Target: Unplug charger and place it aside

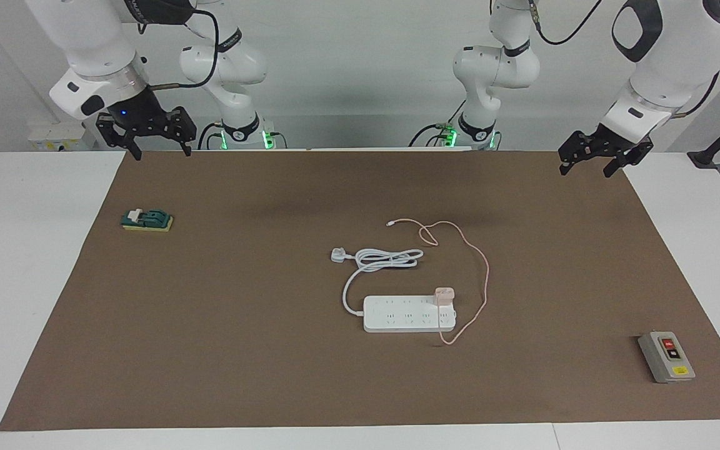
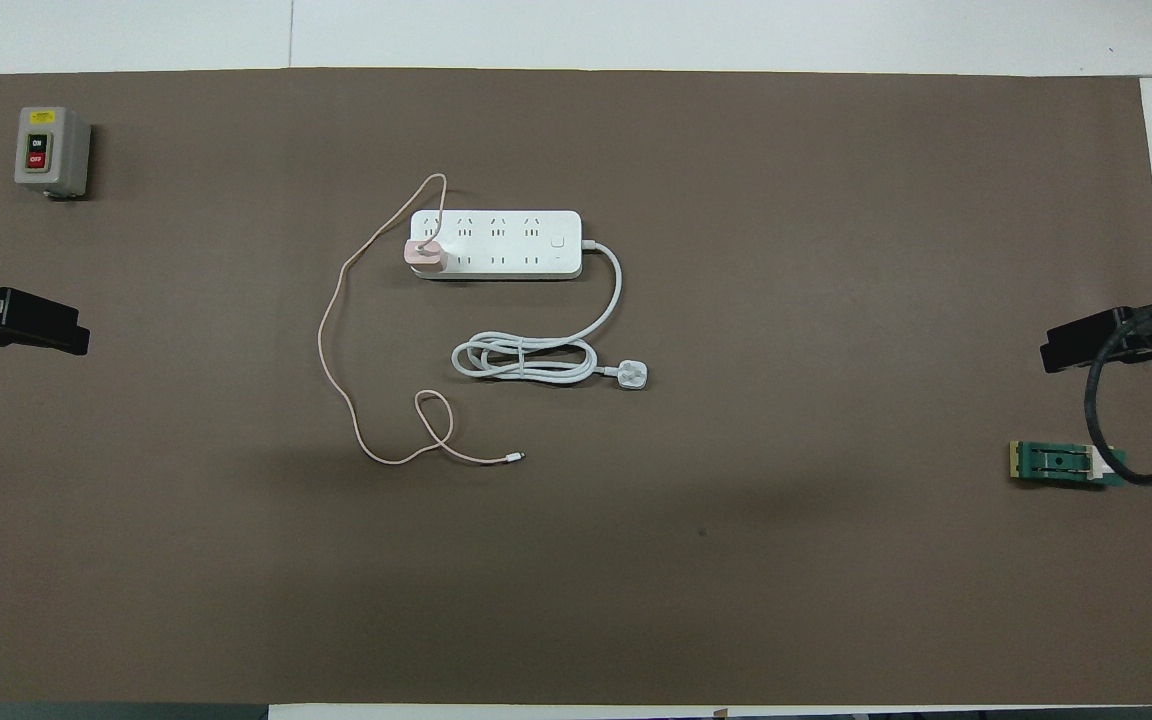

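Pink charger [image 1: 444, 295] is sitting plugged into the white power strip [image 1: 400, 319] mid-mat, at the strip's left-arm end, its thin cable [image 1: 484, 275] looping toward the robots. Left gripper [image 1: 596, 157] and right gripper [image 1: 149, 139] are hanging over the mat's left and right sides, fingers spread, gripping nothing. Both arms are waiting.

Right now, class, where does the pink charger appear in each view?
Facing view: the charger sits just below centre, plugged into the power strip at its end toward the left arm.
Overhead view: the charger sits above centre, on that same end.
Shared landmark: the power strip.
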`<control>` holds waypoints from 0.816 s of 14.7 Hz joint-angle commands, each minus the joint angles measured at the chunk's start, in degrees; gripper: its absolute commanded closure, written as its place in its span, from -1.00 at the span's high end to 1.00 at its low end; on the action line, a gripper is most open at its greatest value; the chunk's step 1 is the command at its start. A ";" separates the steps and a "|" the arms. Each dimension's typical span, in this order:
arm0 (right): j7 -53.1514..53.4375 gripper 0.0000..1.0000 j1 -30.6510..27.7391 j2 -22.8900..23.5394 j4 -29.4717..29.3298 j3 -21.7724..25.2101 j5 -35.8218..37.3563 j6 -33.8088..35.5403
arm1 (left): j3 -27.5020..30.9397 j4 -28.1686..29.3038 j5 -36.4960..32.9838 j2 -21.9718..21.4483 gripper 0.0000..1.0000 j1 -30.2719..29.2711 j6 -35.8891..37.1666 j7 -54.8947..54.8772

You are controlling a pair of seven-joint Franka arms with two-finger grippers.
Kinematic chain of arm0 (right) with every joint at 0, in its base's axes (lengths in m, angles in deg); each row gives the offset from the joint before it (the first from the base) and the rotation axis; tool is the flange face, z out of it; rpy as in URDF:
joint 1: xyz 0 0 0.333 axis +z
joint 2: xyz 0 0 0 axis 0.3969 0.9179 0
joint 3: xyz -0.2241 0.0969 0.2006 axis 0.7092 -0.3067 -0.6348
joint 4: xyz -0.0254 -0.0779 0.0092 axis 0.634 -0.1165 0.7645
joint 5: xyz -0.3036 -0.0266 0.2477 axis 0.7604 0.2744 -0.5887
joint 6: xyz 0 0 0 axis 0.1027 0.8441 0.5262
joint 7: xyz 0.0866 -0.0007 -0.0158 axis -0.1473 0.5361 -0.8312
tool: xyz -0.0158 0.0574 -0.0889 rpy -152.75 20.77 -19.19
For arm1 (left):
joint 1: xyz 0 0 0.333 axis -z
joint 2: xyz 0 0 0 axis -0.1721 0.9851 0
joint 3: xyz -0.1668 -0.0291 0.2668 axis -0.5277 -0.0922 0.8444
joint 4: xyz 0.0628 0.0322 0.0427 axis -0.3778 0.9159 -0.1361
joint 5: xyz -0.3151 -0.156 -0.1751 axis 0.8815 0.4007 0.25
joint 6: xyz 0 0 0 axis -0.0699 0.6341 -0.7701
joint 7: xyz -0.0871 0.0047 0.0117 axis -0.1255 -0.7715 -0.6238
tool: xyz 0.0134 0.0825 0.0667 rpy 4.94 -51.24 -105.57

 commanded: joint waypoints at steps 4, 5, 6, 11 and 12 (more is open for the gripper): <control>-0.59 1.00 -0.24 -0.14 -0.30 -0.66 -2.06 0.21 | -0.73 -0.18 0.38 0.43 1.00 -0.77 -0.26 5.21; 0.28 1.00 -0.15 -0.05 -0.13 -0.92 -2.15 0.13 | -0.73 -0.44 0.47 1.13 1.00 -0.77 -0.43 7.39; 2.73 1.00 0.64 0.30 -0.04 -1.01 -2.50 -0.22 | -0.91 -1.14 0.47 2.79 1.00 -0.68 -0.35 10.72; 23.11 1.00 7.14 5.21 -0.13 -1.01 -6.80 -3.47 | -2.58 -11.33 4.41 13.42 1.00 -0.68 -0.17 23.57; 27.23 1.00 8.28 6.79 -0.30 -1.01 -8.29 -4.61 | -2.58 -12.30 4.43 14.75 1.00 -0.60 -0.52 26.28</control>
